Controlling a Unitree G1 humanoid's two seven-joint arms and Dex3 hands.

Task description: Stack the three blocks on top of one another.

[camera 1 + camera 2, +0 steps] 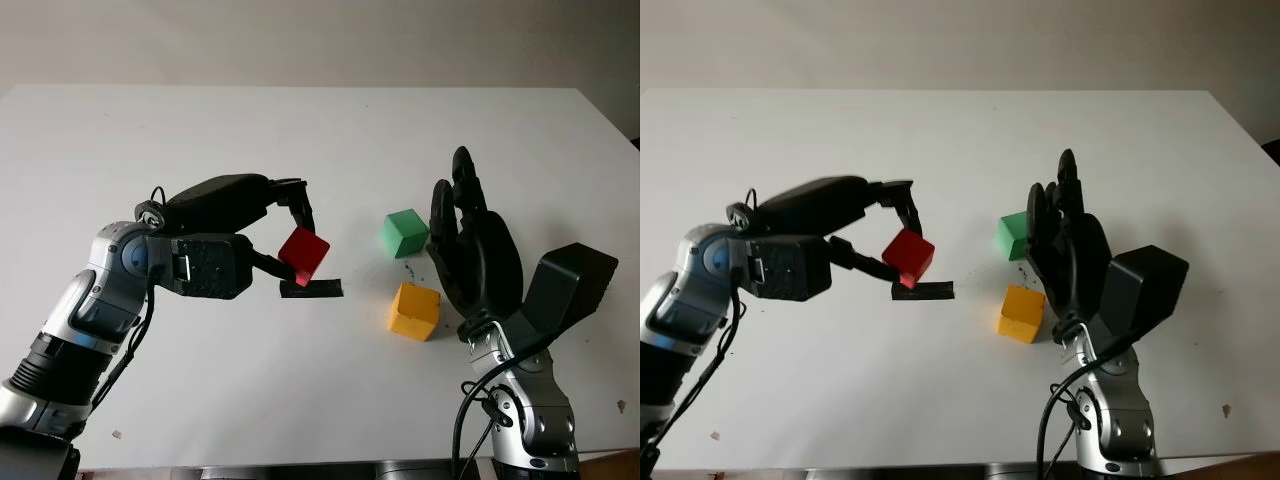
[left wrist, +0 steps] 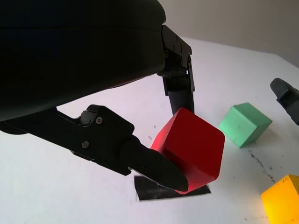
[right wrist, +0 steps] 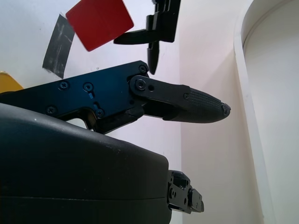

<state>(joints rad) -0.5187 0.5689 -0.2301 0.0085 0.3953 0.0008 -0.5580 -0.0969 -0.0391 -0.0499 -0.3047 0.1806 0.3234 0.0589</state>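
Observation:
My left hand (image 1: pixel 290 240) is shut on a red block (image 1: pixel 304 254), held tilted just above a black tape mark (image 1: pixel 311 290) on the white table; the same red block (image 2: pixel 191 149) sits pinched between black fingers (image 2: pixel 154 165) in the left wrist view. To the right of it, a green block (image 1: pixel 404 232) stands on the table, and a yellow block (image 1: pixel 414 311) lies nearer to me. My right hand (image 1: pixel 470 245) is open and level, pointing forward, right beside the green and yellow blocks. The red block (image 3: pixel 99 22) also appears in the right wrist view.
The white table (image 1: pixel 200 140) stretches wide behind and to the left of the blocks. Its far edge meets a pale wall. Small dark specks mark the surface near the green block.

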